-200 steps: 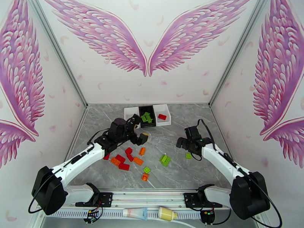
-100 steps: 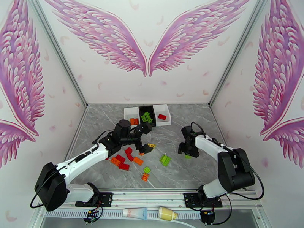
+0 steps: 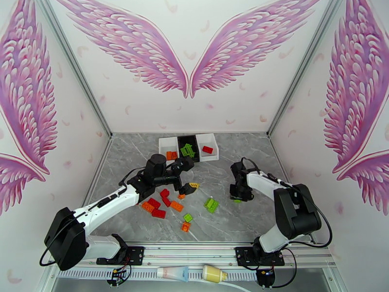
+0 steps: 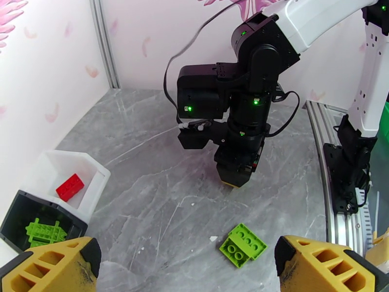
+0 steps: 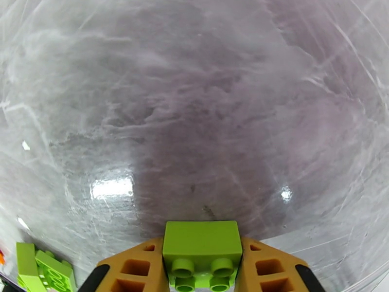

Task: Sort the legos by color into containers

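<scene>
Right gripper clamps green lego, bottom centre; left gripper gapes empty. Fingertip-only hold: I may drop it on lifting.

The left arm and right arm each consist of white link covers between black joint housings. Black cables run externally along the wrist. Green indicator lights show on the wrist housings. The fingers are yellow-orange plastic with rectangular recesses and black trim.
</scene>
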`<act>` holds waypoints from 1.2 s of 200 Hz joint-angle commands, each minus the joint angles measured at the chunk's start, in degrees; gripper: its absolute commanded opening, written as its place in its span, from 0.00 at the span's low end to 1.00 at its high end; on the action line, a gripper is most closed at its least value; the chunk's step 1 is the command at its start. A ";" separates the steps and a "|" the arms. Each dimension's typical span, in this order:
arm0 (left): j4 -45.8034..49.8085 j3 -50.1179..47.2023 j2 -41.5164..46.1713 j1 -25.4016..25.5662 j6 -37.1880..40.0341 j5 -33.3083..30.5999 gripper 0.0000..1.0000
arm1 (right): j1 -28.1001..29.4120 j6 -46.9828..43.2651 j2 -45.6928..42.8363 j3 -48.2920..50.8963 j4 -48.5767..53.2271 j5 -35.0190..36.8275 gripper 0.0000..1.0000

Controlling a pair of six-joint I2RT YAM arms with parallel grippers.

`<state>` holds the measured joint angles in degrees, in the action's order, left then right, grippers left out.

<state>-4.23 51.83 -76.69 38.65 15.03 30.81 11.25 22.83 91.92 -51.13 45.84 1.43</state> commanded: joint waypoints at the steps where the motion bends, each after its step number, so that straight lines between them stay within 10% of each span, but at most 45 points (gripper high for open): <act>1: -1.01 -1.14 0.56 -0.01 -0.46 -0.71 0.99 | -0.37 -0.57 -2.52 -0.42 -0.67 -1.34 0.19; 87: 1.69 -6.34 8.24 -0.79 -4.10 -9.26 0.99 | 8.27 -1.80 -2.06 -9.49 -15.92 -3.48 0.21; 240: 7.48 -12.95 19.11 -5.83 -19.76 -29.19 0.99 | 16.34 -9.75 39.77 -62.57 -22.77 -2.29 0.21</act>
<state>1.48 39.42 -57.19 33.15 -1.26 3.84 27.70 15.40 127.00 -107.11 22.22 -1.74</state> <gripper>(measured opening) 0.992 0.325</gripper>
